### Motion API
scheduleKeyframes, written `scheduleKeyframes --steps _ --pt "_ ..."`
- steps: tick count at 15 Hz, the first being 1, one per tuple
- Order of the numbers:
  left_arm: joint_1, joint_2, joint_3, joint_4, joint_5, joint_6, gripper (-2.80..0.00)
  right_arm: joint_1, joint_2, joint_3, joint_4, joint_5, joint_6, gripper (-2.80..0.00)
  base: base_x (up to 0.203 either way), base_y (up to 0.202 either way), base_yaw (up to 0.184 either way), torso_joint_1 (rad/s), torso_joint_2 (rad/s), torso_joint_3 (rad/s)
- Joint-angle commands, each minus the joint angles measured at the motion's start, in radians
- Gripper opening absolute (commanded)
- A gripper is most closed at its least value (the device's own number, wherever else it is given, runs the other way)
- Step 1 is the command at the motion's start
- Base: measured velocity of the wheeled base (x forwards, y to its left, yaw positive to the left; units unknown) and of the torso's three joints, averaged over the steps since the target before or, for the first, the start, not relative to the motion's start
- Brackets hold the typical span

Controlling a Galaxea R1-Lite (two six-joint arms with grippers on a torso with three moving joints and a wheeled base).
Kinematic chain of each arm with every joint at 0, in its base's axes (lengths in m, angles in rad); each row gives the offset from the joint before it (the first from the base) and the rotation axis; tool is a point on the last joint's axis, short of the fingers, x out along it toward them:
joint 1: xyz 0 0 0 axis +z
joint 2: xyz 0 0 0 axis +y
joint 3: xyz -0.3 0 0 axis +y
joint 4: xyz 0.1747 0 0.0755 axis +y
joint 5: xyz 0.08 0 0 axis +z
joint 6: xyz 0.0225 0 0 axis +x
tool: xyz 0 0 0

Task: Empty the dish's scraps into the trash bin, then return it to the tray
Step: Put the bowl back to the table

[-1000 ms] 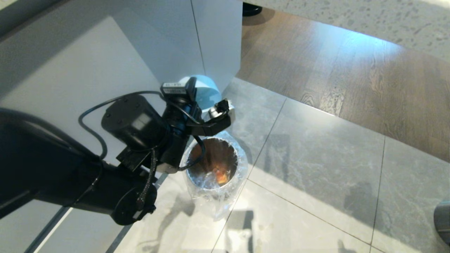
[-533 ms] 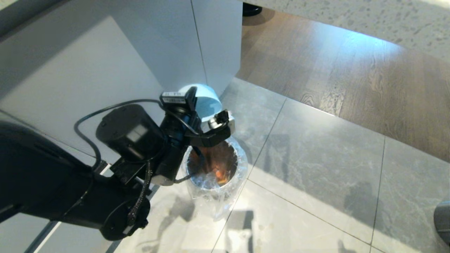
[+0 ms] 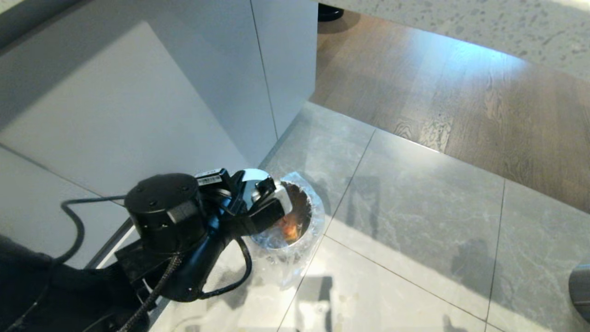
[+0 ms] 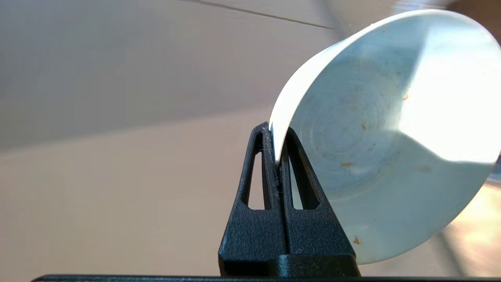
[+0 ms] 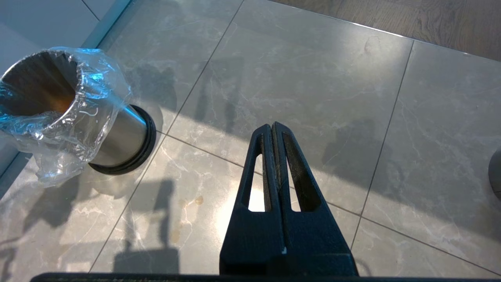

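My left gripper (image 3: 269,210) hangs at the far-left rim of the trash bin (image 3: 302,240), shut on the rim of the dish (image 3: 252,180). In the left wrist view the dish (image 4: 383,137) is tipped on its side with its pale inside showing. It holds only a few orange specks, and the left gripper (image 4: 276,145) pinches its edge. Orange scraps (image 3: 289,230) lie at the bottom of the steel bin, inside its crinkled clear liner. My right gripper (image 5: 273,127) is shut on nothing, over the floor beside the trash bin (image 5: 117,137). The tray is out of view.
A white cabinet (image 3: 193,92) stands right behind the bin and to its left. Grey floor tiles (image 3: 415,230) spread to the right, with wooden flooring (image 3: 461,101) beyond. A dark round object (image 3: 581,286) sits at the right edge.
My left arm has come down and back toward me with the dish, from above the bin's far side to its far-left rim. The dish has turned. The right arm has kept still.
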State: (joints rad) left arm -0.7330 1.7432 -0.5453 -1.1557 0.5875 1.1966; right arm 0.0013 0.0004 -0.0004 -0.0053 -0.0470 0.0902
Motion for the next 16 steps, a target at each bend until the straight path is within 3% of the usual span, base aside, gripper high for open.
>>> scheduleKeyframes --steps 1,4,6,10,12,16 --pt "0.002 -0.089 0.014 0.147 -0.017 -0.128 -2.8 0.0 0.0 0.0 -0.001 -0.001 0.0 -2.8 0.0 0.0 0.0 0.0 0.0 0.0" --pt "0.023 -0.179 0.021 0.276 -0.057 -0.248 -2.8 0.0 0.0 0.0 -0.001 -0.001 0.0 -2.8 0.0 0.0 0.0 0.0 0.0 0.0" --pt "0.072 -0.212 0.019 0.293 -0.106 -0.264 -2.8 0.0 0.0 0.0 -0.001 0.001 0.0 -2.8 0.0 0.0 0.0 0.0 0.0 0.0" --pt "0.215 -0.252 -0.015 0.283 -0.266 -0.303 -2.8 0.0 0.0 0.0 -0.001 -0.001 0.0 -2.8 0.0 0.0 0.0 0.0 0.0 0.0" --pt "0.226 -0.261 -0.021 0.276 -0.283 -0.382 -2.8 0.0 0.0 0.0 -0.001 -0.001 0.0 -2.8 0.0 0.0 0.0 0.0 0.0 0.0" --pt "0.283 -0.286 -0.048 0.262 -0.285 -0.412 -2.8 0.0 0.0 0.0 -0.001 -0.001 0.0 -2.8 0.0 0.0 0.0 0.0 0.0 0.0"
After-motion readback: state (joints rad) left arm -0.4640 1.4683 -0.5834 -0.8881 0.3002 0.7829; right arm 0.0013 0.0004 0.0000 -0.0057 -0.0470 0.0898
